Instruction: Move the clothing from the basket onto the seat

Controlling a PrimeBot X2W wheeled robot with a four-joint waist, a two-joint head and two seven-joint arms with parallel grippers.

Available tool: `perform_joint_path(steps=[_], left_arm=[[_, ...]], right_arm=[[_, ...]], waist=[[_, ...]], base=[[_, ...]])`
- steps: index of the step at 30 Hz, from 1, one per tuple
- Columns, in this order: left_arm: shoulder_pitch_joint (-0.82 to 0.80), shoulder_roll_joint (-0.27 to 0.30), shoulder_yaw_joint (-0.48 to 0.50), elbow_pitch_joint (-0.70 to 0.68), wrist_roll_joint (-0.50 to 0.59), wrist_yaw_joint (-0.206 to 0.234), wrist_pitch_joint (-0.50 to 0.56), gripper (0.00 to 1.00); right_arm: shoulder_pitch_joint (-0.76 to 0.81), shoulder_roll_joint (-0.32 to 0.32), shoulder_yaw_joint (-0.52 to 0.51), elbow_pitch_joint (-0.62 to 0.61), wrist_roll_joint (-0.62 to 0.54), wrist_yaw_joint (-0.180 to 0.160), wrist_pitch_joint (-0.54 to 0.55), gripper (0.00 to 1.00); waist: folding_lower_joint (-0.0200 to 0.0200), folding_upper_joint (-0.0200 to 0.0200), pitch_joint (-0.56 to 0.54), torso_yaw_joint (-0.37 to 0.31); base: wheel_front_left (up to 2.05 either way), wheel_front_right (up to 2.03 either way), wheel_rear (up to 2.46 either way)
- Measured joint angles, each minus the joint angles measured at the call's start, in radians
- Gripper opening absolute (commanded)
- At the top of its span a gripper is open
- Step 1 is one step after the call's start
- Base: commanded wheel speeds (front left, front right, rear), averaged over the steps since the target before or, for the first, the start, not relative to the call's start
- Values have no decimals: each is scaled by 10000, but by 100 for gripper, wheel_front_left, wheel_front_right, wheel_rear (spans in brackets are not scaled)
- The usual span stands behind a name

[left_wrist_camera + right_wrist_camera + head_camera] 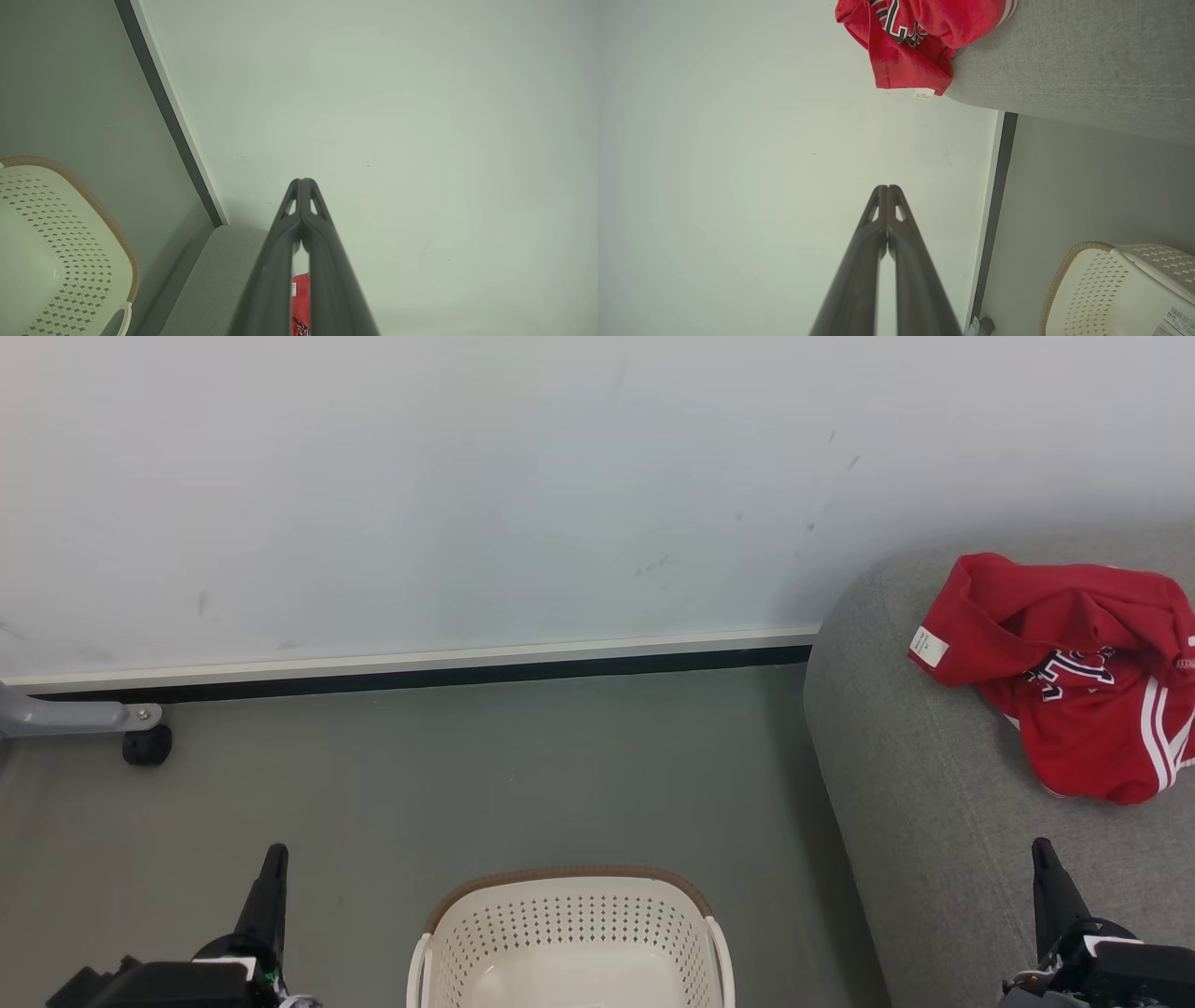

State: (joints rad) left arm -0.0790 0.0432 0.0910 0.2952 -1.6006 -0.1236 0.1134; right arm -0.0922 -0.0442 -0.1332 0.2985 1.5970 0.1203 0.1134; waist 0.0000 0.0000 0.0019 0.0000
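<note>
The red clothing (1074, 672), a crumpled jersey with white stripes and dark lettering, lies on the grey seat (924, 784) at the right, near the wall. In the right wrist view the same clothing (915, 42) rests at the seat's (1087, 56) edge. The cream basket (569, 943) with a brown rim stands on the floor at bottom centre, its inside bare. My left gripper (274, 852) is shut at the lower left, beside the basket. My right gripper (1042, 847) is shut at the lower right, over the seat. Both hold nothing.
A pale wall with a white and black baseboard (420, 667) runs behind the grey floor. A grey metal leg with a black caster (147, 744) stands at the far left. A label (1174, 319) is stuck to the basket (1111, 289).
</note>
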Motion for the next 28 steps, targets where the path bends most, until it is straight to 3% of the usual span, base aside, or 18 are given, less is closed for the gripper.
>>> perform_joint_path(steps=[28], left_arm=[[0, -2, 0, -2, 0, 0, 0, 0]], right_arm=[[0, 0, 0, -4, 0, 0, 0, 0]], waist=[[0, 0, 1, 0]], base=[[0, 0, 0]])
